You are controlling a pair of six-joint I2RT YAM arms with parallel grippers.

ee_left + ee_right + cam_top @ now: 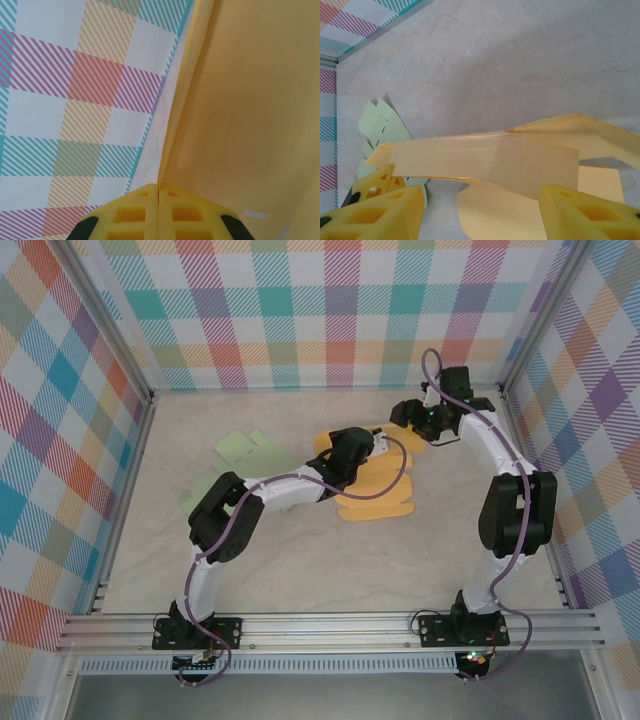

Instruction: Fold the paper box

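Green paper scraps (238,448) lie at left of desk (300,570), apart from job. Left claw (158,192): pads pressed together, and we judge them pinched on raised flap of yellow box (376,502), which lies mid-desk, mostly flat. Right claw (480,212): fingers apart, long flap ahead between them, untouched. Risks we see: hard pull tearing flap or creasing off fold line, thin card slipping from pinch. Arms hide box centre, so we cannot make out pinch depth.
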